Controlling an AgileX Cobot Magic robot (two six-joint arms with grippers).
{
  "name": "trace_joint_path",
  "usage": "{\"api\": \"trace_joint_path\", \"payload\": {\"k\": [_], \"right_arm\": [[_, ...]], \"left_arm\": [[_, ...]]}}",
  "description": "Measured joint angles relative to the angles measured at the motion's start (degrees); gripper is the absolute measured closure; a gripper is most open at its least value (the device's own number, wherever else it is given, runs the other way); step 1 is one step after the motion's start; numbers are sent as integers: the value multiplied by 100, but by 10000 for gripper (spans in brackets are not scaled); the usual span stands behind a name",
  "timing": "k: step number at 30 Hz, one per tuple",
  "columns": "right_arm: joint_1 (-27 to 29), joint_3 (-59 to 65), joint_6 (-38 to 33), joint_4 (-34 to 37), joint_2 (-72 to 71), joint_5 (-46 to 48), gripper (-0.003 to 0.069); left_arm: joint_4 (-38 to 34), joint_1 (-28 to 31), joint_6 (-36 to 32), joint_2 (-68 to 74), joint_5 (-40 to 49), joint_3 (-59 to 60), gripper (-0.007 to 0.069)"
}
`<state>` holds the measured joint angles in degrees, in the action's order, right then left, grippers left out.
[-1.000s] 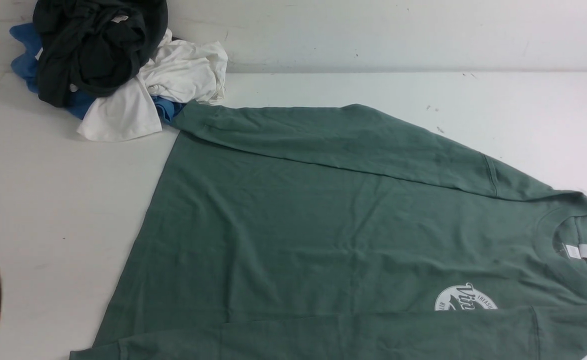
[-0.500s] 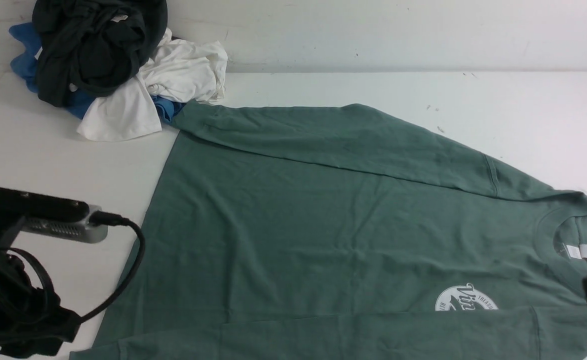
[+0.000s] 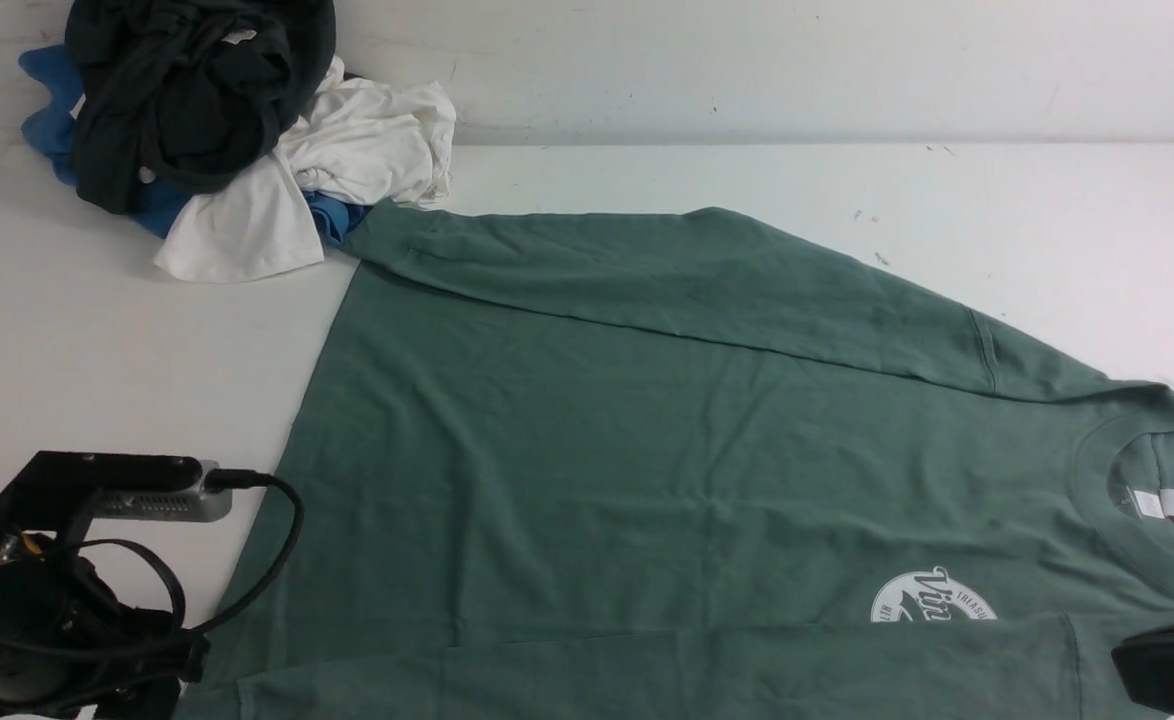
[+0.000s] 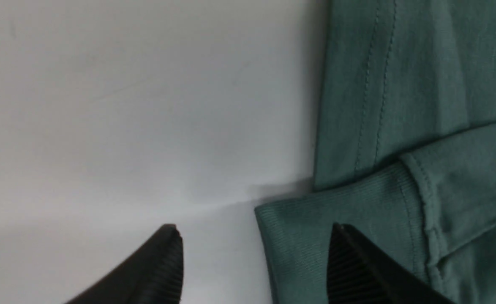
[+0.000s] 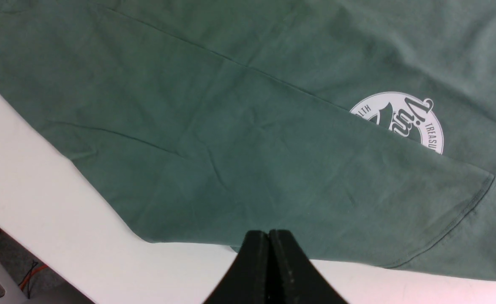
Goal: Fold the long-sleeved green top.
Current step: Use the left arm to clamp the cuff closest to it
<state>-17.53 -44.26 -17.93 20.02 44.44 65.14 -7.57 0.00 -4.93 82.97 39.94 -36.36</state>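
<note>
The green long-sleeved top (image 3: 647, 440) lies flat on the white table (image 3: 97, 330), hem to the left, neck and white tag (image 3: 1162, 505) to the right. Both sleeves are folded in over the body, and the near one covers part of the white chest logo (image 3: 932, 600). My left arm (image 3: 47, 600) is at the near left corner. In the left wrist view my left gripper (image 4: 256, 236) stands open, one finger over bare table and the other over the ribbed cuff (image 4: 298, 249). My right gripper (image 5: 268, 234) is shut and empty, high above the near sleeve's edge (image 5: 273, 198).
A heap of black (image 3: 187, 100), white (image 3: 347, 150) and blue (image 3: 47, 120) garments sits at the back left, touching the far cuff. A wall runs behind the table. The table's front edge (image 5: 41, 202) shows in the right wrist view.
My left arm has come in from the left edge and lowered toward the top's near left corner. The right arm has entered at the lower right and dropped further.
</note>
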Motion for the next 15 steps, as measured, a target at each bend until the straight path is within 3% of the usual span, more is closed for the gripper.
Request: {"api": "trace_joint_path", "payload": {"k": [6,15], "right_arm": [[0,0,-5,0,0,-5,673],[0,0,-5,0,0,-28,673]], "left_arm": [[-231,0,-209,388,-61,0,274],[-366,0,-459,303,-87,0,590]]}}
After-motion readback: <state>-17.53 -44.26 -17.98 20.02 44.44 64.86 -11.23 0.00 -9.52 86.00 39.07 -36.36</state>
